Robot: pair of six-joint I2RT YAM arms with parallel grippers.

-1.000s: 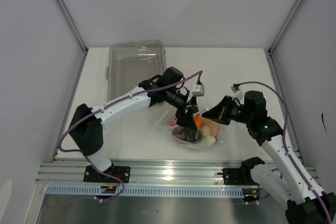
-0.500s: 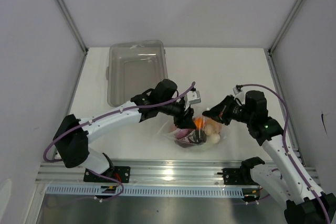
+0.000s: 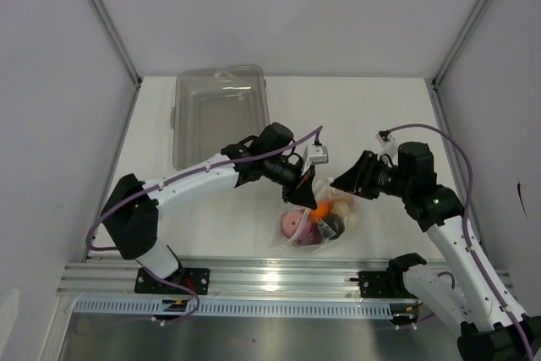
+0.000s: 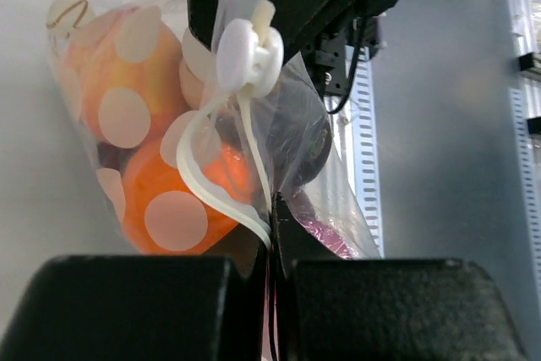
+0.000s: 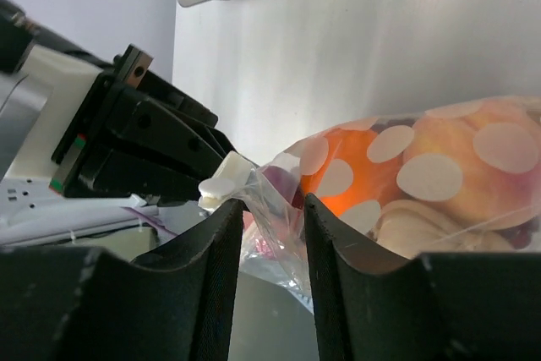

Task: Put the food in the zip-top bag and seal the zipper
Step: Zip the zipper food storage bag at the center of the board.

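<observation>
with the food (image 3: 296, 224) inside, the left gripper (image 3: 304, 200) is clamping the mouth of the bag (image 3: 348, 211) while the right gripper (image 5: 267, 210) is hanging released around it; sealing probably needs the slider (image 4: 249, 57) dragged across.

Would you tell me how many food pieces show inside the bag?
5 in the bag: pink bulb lower left, orange centre, dark round piece below it, peach and a pale piece right; more may be hidden.

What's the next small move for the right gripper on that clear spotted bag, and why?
Probably close the right gripper on the edge of the clear white-spotted zip-top bag, beside the white zipper slider: its jaws stand apart around the plastic, while the left gripper is shut on it.
</observation>
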